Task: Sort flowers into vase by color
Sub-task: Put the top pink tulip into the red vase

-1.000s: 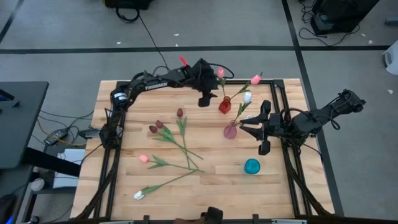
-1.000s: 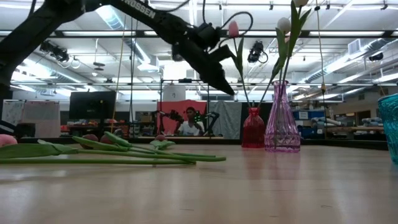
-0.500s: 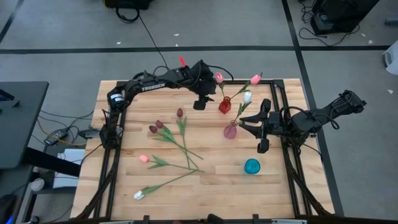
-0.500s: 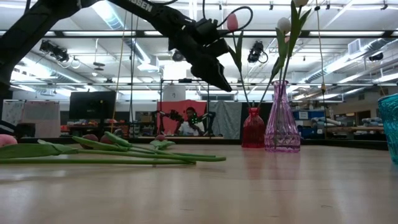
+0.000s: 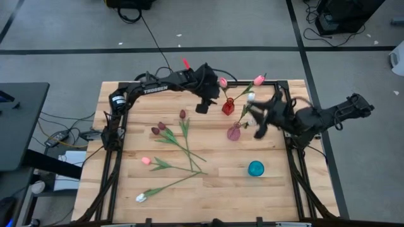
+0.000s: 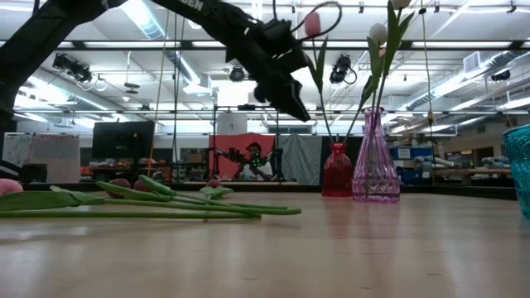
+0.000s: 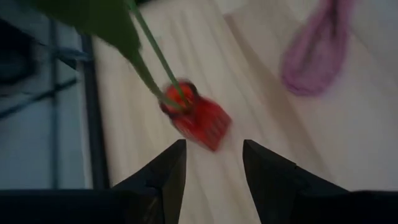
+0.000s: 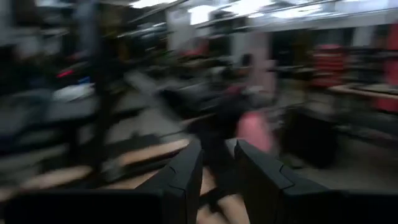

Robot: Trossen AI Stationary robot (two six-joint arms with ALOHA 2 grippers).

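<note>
A red vase (image 5: 228, 106) holds two pink tulips (image 5: 222, 82), and a pink vase (image 5: 234, 132) next to it holds a white tulip (image 5: 250, 98). On the table's left half lie loose tulips: maroon ones (image 5: 161, 126), a pink one (image 5: 146, 161) and a white one (image 5: 140, 198). My left gripper (image 7: 214, 168) hangs open above the table, just left of the red vase (image 7: 196, 115), and touches nothing. My right gripper (image 5: 262, 121) shows blurred to the right of the pink vase; in its wrist view the fingers (image 8: 186, 174) stand apart with nothing between them.
A teal cup (image 5: 255, 168) stands near the table's right near side. The loose stems lie crossed over one another (image 6: 166, 199) on the left half. Dark frame rails (image 5: 278, 94) run along the table's sides. A person shows in the room behind (image 6: 255, 165).
My right gripper has swung quickly away from its place beside the pink vase toward the table's far edge, and shows blurred with motion. My left gripper has moved a little toward the table's near side. The pink tulip's head above the red vase has swayed.
</note>
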